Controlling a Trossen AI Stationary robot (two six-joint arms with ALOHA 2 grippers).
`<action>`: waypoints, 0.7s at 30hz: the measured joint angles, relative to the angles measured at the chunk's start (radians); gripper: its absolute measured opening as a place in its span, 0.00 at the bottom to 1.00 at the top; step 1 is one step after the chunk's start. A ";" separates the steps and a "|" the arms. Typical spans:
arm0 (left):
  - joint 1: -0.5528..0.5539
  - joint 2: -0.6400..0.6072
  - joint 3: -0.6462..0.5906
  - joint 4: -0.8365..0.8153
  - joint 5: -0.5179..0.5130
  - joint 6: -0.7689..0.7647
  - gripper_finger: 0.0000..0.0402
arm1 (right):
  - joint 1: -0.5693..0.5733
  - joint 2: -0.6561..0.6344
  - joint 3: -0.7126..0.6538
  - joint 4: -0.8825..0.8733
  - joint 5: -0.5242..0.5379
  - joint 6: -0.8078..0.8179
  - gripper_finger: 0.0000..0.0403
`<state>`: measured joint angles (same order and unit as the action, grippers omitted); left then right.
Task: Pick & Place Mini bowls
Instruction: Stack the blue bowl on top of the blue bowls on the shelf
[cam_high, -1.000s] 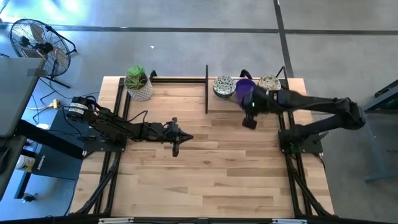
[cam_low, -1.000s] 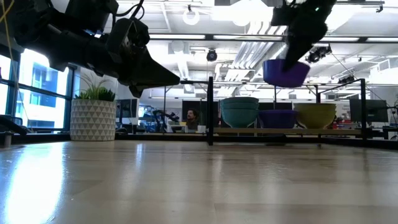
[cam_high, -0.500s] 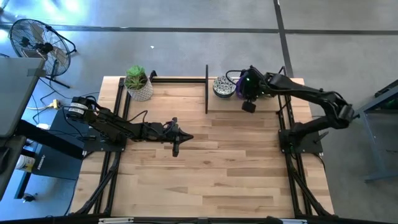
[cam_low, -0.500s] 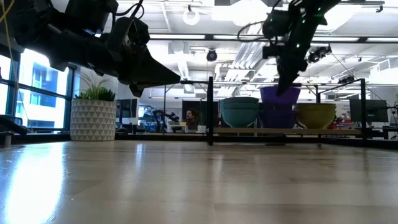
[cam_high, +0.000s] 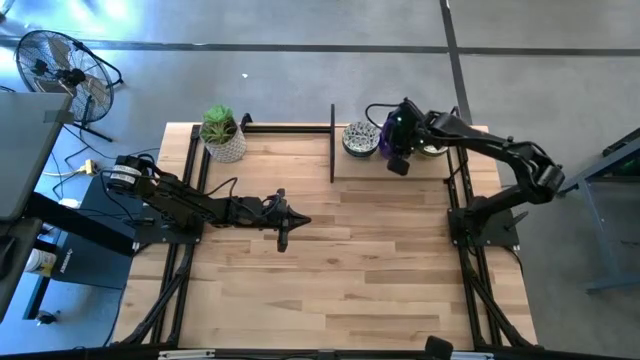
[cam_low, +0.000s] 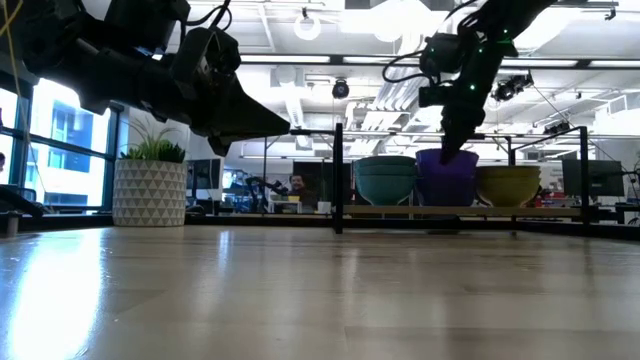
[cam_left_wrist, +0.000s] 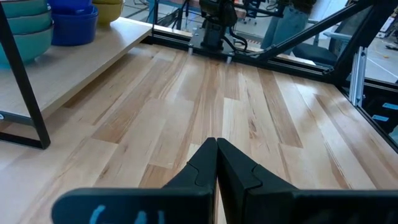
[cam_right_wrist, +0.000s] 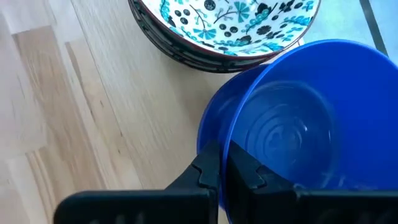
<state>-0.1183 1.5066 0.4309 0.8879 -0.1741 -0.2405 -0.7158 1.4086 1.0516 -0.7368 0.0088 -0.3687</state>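
Up at about one o'clock on the surface (cam_high: 330, 260), on the low shelf (cam_high: 360, 168) at the far edge, the right end effector (cam_high: 397, 158) now sets the purple bowl (cam_low: 446, 165) down. A second ago that bowl hung high in the air. Now it sits on top of another purple bowl (cam_low: 446, 192), so the two make a stack. The two fingers still pinch the rim of the top bowl, one inside and one outside. I think the placing is almost done, and letting go is the step left.

On the shelf, the purple stack stands in the middle. A stack of flower bowls (cam_high: 358, 138) is just beside it toward nine o'clock. A cream bowl (cam_low: 507, 184) is on its other side, partly hidden under the arm from above. None of the bowls has anything inside.

The left end effector (cam_high: 283, 235) waits near the middle of the surface, at about nine o'clock, clenched and holding nothing. The plant pot (cam_high: 222, 135) stands well apart at eleven o'clock.
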 joint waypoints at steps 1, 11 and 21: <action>0.000 0.000 0.000 0.000 0.000 0.000 0.01 | -0.004 0.000 0.000 0.000 -0.005 0.000 0.01; 0.000 0.000 0.000 0.000 0.000 0.000 0.01 | -0.005 0.017 0.000 0.004 -0.016 0.002 0.01; 0.000 0.000 0.000 0.000 0.000 0.000 0.01 | -0.005 0.045 0.000 0.017 0.008 0.002 0.03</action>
<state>-0.1183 1.5066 0.4309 0.8879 -0.1741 -0.2405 -0.7204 1.4540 1.0515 -0.7194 0.0171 -0.3672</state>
